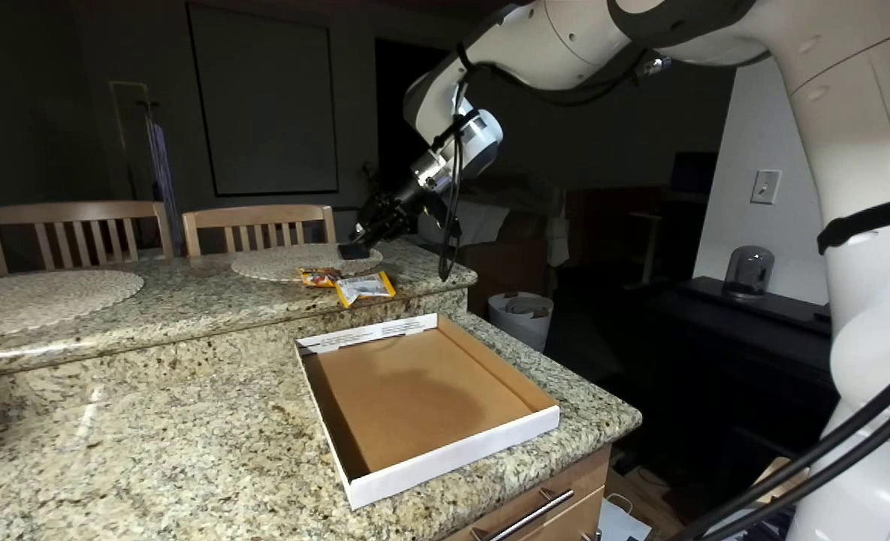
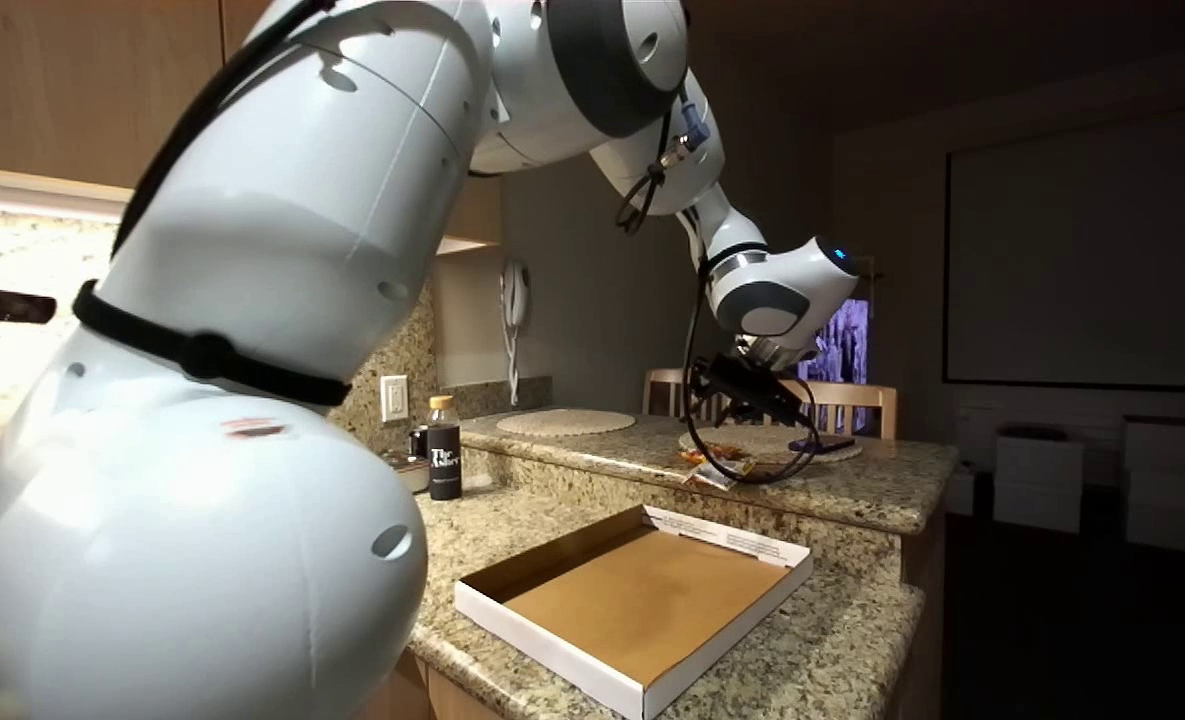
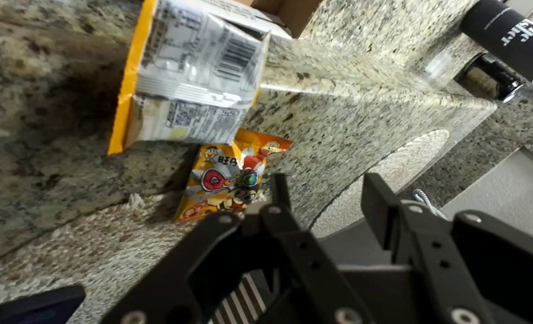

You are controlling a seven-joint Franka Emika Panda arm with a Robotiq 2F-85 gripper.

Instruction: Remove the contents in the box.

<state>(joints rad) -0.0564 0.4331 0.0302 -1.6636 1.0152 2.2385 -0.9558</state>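
At the far left of an exterior view, a round mat lies on the raised level of the tabletop, with a chair behind it. Right of that come another chair and a second mat. At the second mat's near edge lies the orange packet, and touching it on its right is the white packet, close to the raised level's front edge; both are outside the box. My end effector hangs tilted over the second mat, beside the packets. The box sits on the lower level, nearer the camera, a shadow across its brown floor. Beyond it to the right are a white bin, a glass dome, a wall switch and my arm, rising at the edge.

In the wrist view, from the left, a dark flat thing lies on the second mat. Then comes the white packet, barcode side up, and the orange packet, cartoon print up, its lower end over the mat's edge. My two fingers stand apart, one of them near the orange packet; whether it touches I cannot tell. Far right shows a dark bottle
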